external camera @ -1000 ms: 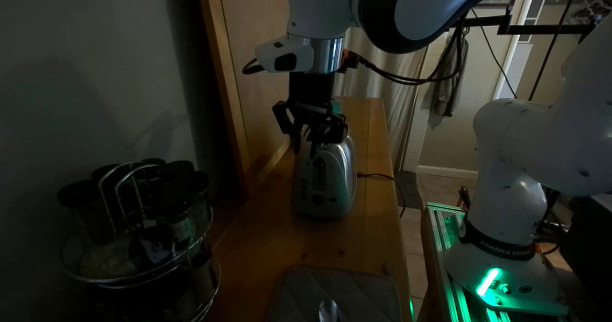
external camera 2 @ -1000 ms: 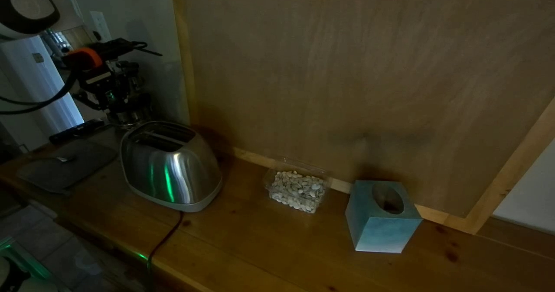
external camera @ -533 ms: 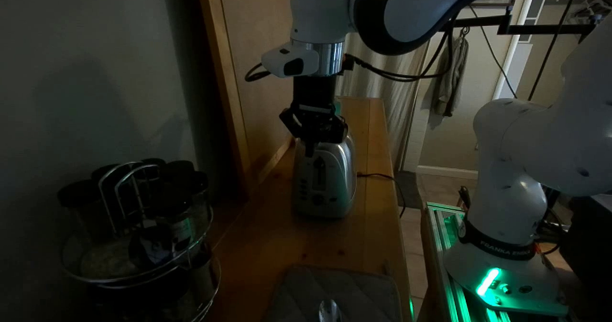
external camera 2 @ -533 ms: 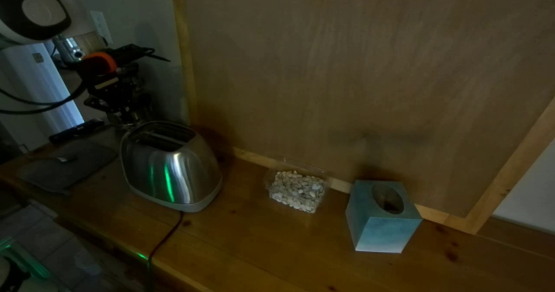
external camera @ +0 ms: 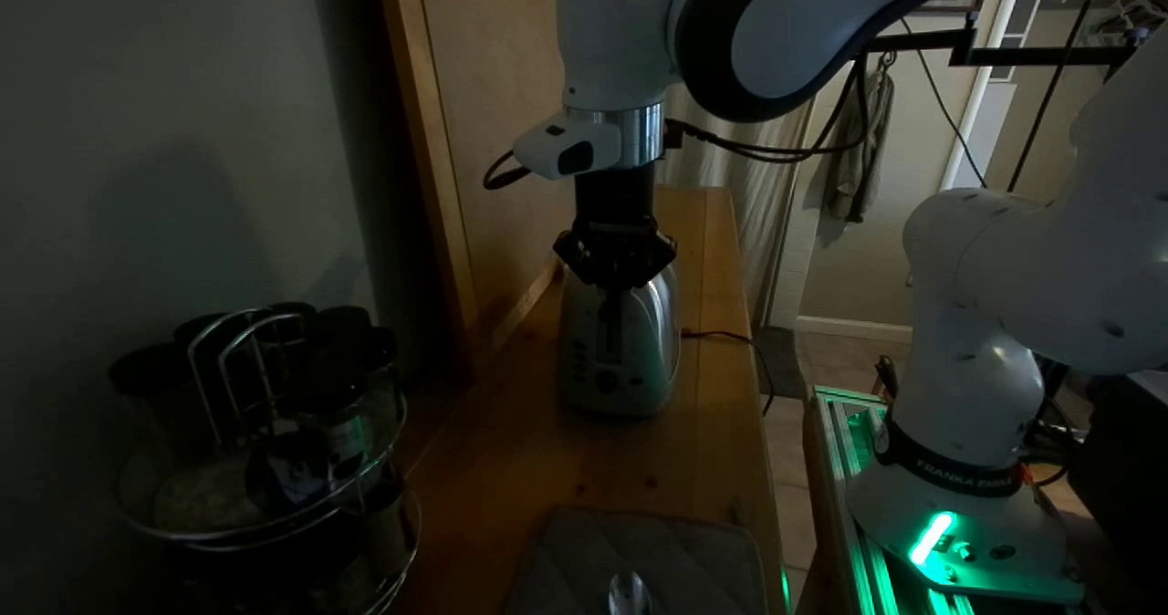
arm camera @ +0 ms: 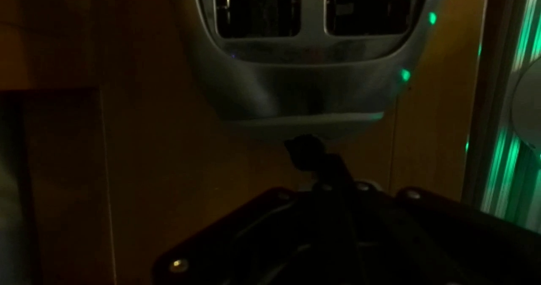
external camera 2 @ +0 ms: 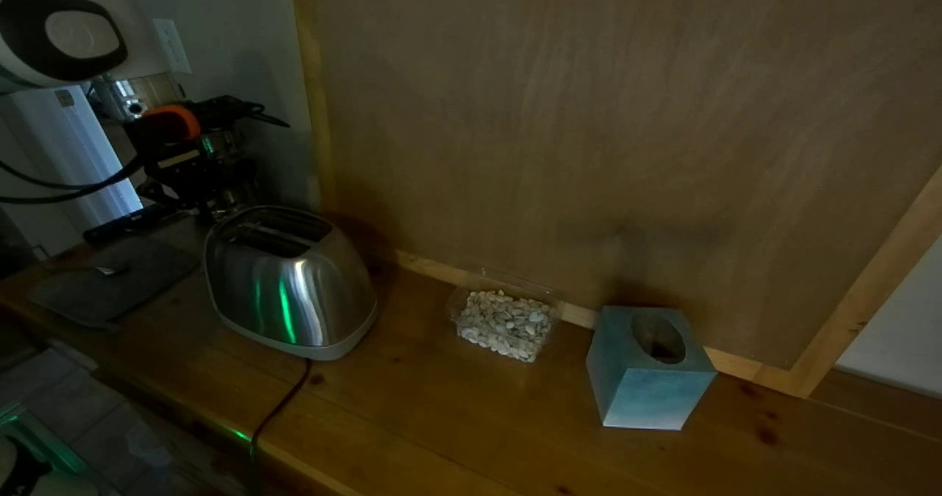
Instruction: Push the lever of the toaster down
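Lowered the gripper and shifted it sideways since a second ago, drawing it from parted to closed, pointing down. Hangs right by the lever at the end of the toaster; cannot tell whether touching. Farther out, in an exterior view, can make out pale pebbles and a blue box on the wooden counter.

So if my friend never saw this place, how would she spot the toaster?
Find the wooden counter along the big wooden panel. In an exterior view, the toaster stands on it between the gray quilted mat and the pale pebble-like bits. It's the shiny silver one with two slots on top; the blue tissue box has one oval hole.
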Controlling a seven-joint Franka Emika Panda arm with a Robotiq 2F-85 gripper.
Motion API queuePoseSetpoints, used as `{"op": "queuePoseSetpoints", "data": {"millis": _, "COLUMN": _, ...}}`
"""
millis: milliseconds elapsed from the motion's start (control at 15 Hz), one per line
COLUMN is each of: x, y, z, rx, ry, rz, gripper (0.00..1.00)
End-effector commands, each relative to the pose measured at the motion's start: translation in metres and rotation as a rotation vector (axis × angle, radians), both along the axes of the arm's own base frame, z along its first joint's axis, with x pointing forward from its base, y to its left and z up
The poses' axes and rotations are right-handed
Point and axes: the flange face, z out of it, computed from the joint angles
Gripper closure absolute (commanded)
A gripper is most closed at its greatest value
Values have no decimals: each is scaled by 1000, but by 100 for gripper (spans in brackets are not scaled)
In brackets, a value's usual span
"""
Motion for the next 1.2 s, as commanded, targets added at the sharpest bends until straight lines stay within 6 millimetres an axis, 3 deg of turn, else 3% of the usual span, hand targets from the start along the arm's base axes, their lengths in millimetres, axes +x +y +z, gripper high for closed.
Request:
{"op": "queuePoseSetpoints", "data": {"millis": 0, "x": -2, "y": -3, "z": -7, "rx": 28, "ry": 11, "rz": 8, "gripper": 100}}
{"op": "queuePoseSetpoints", "data": {"millis": 667, "x": 5, "y": -8, "z": -11, "rx": 47, "ry": -59, "rz": 12, "gripper": 100}}
{"op": "queuePoseSetpoints", "data": {"millis": 1133, "x": 5, "y": -7, "z": -41, "rx": 56, "ry": -10, "rz": 13, "gripper": 100}}
